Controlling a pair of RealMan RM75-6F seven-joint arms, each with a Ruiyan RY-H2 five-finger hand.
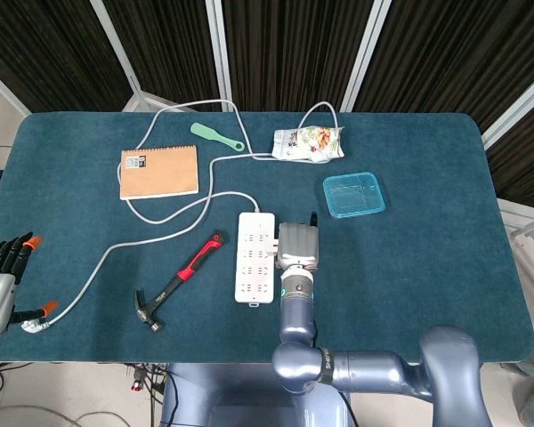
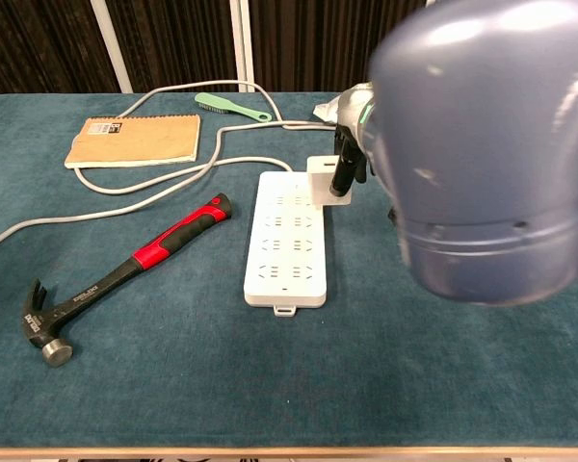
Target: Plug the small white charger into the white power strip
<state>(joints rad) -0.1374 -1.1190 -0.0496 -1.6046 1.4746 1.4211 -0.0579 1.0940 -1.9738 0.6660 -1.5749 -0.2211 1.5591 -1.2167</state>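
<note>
The white power strip (image 1: 254, 267) lies lengthwise in the middle of the table, its sockets facing up (image 2: 287, 239). My right hand (image 1: 296, 247) hovers over the strip's right edge near its far end. In the chest view its dark fingers (image 2: 346, 170) pinch the small white charger (image 2: 323, 180), which sits just above the strip's far right corner. In the head view the charger is mostly hidden under the hand. My left hand (image 1: 0, 277) hovers at the table's left edge, fingers spread, holding nothing.
A red-and-black hammer (image 1: 178, 281) lies left of the strip. A grey cable (image 1: 160, 217) loops from the strip across the table. A notebook (image 1: 158, 172), green brush (image 1: 217, 136), snack bag (image 1: 309, 142) and blue container (image 1: 353, 194) sit farther back. My right forearm (image 2: 482, 144) fills the chest view's right side.
</note>
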